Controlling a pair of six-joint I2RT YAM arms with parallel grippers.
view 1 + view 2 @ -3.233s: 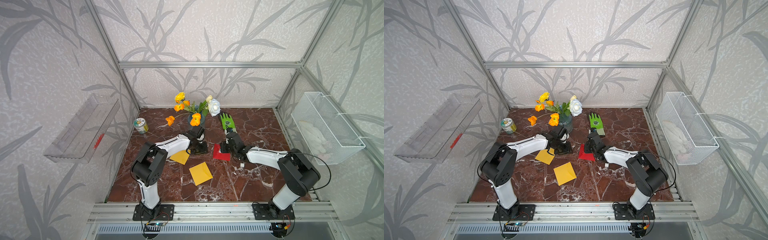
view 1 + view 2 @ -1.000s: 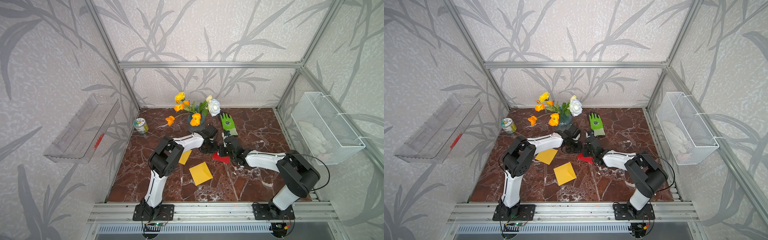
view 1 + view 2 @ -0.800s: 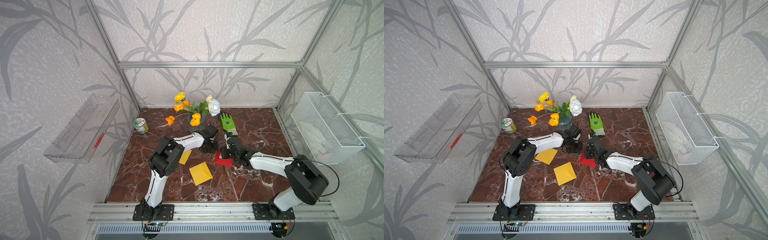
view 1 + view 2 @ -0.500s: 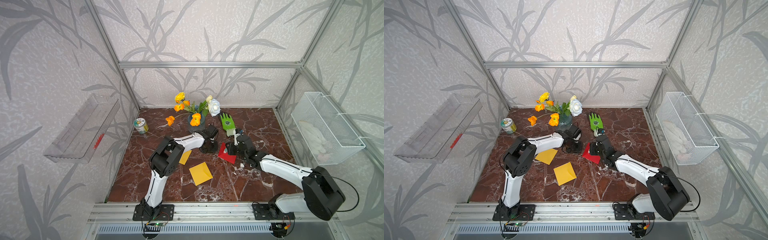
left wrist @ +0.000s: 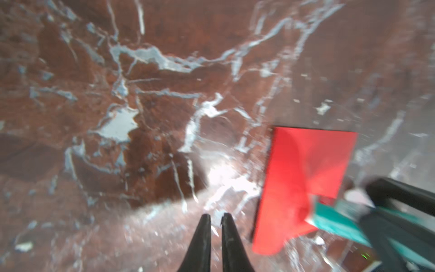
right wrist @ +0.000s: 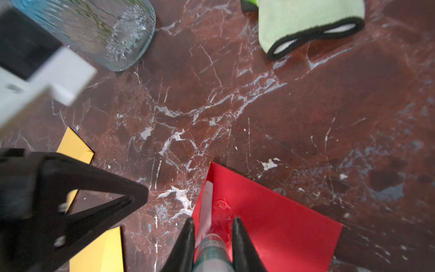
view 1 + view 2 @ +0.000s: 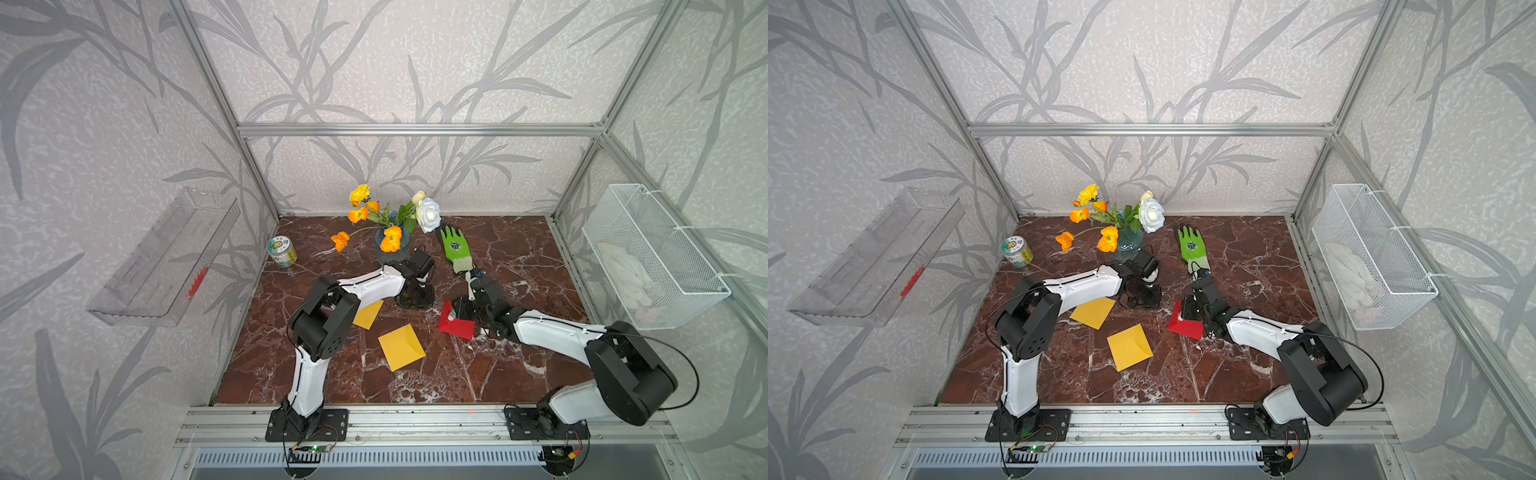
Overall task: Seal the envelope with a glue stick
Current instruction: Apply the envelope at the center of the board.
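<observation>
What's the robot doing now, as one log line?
right hand: shut on glue stick | glue stick: tip at red envelope | left hand: shut, empty

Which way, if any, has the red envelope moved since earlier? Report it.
Yes. The red envelope has slid slightly away from the green glove, toward the front rail.

Glossy marble-look tabletop [image 7: 519,257]; matt red paper envelope [image 6: 270,223]; clear rippled glass vase [image 6: 113,30]; ribbed knit glove cuff [image 6: 306,21].

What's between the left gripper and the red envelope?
Nothing: only bare marble floor separates left gripper from red envelope, shown in the left wrist view.
</observation>
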